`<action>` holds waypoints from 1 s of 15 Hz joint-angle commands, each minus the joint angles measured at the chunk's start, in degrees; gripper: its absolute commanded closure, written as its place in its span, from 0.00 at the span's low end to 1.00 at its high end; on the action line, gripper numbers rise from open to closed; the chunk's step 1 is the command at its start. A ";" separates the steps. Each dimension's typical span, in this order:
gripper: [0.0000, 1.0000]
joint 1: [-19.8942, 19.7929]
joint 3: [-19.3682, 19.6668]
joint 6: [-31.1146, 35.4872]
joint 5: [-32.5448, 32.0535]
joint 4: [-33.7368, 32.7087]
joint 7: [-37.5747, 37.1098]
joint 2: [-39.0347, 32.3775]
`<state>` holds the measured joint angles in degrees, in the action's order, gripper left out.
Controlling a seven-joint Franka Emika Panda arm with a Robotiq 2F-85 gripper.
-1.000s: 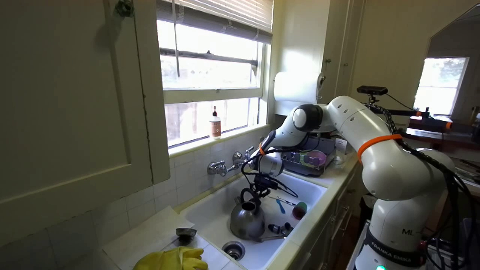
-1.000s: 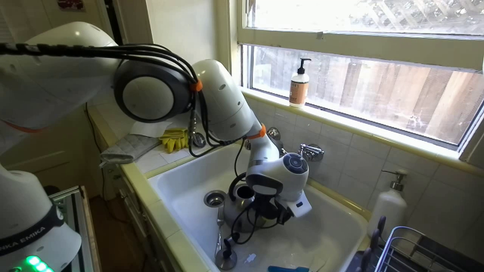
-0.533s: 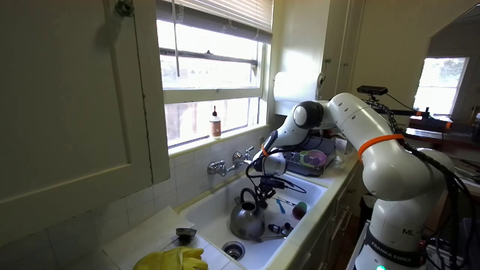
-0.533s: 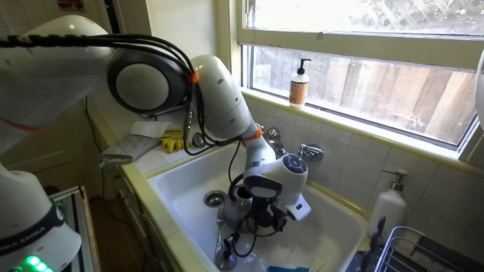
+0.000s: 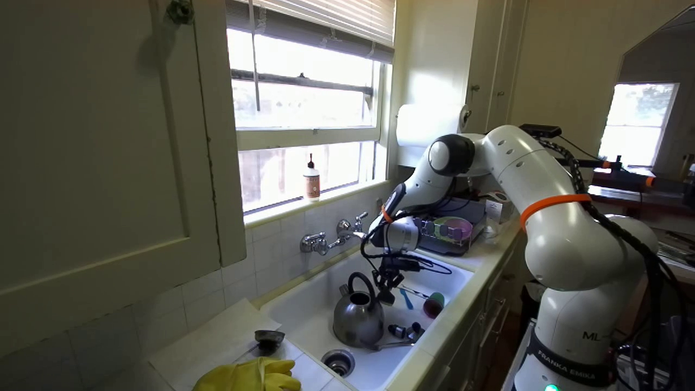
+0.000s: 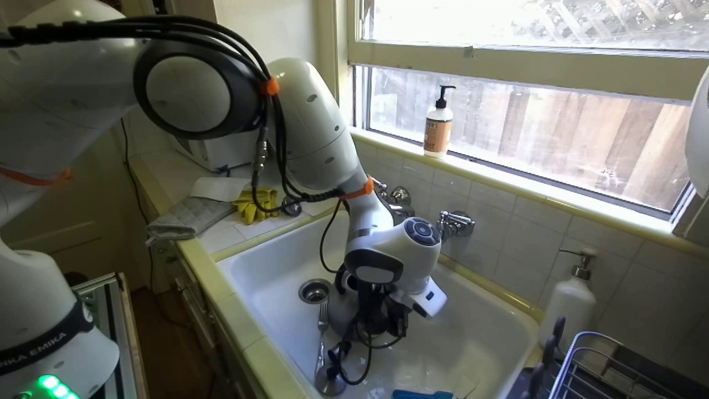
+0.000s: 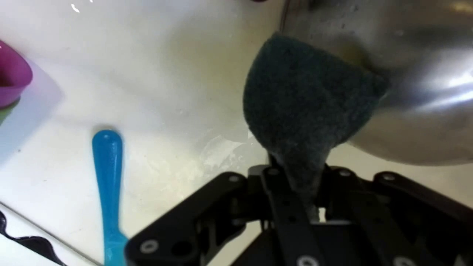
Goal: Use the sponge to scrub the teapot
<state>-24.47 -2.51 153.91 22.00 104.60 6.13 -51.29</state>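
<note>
The teapot, a rounded silver kettle (image 5: pixel 358 321) with a dark arched handle, stands upright in the white sink (image 5: pixel 320 293). In an exterior view (image 6: pixel 342 310) the arm hides much of it; its shiny side fills the right of the wrist view (image 7: pixel 425 122). My gripper (image 5: pixel 388 281) is beside the kettle's upper part, on the side away from the drain. In the wrist view the gripper (image 7: pixel 301 177) is shut on the dark grey-green sponge (image 7: pixel 306 96), which fans out past the fingertips. The sponge's corner overlaps the kettle's edge there; I cannot tell whether they touch.
A blue-handled utensil (image 7: pixel 108 177), a purple cup (image 7: pixel 13 74), a fork (image 6: pixel 322 321) and a round metal item (image 6: pixel 331 381) lie in the sink. The faucet (image 5: pixel 347 233) juts from the wall. Yellow gloves (image 5: pixel 247 374) and a small dark cup (image 5: pixel 269 341) are on the counter.
My gripper has moved away from the kettle's handle, to the right in an exterior view, with the sponge. The arm's elbow has risen. The kettle has not moved.
</note>
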 commanded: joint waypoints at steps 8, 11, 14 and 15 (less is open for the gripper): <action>0.96 -4.57 -8.44 13.25 3.08 16.48 5.68 9.02; 0.96 -7.49 -12.97 17.44 4.70 19.07 4.91 9.93; 0.96 -9.64 -16.39 20.21 4.88 21.26 3.95 10.69; 0.96 -9.69 -16.82 21.15 4.51 21.73 3.19 10.72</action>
<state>-32.10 -16.46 172.14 25.98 123.01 10.26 -42.16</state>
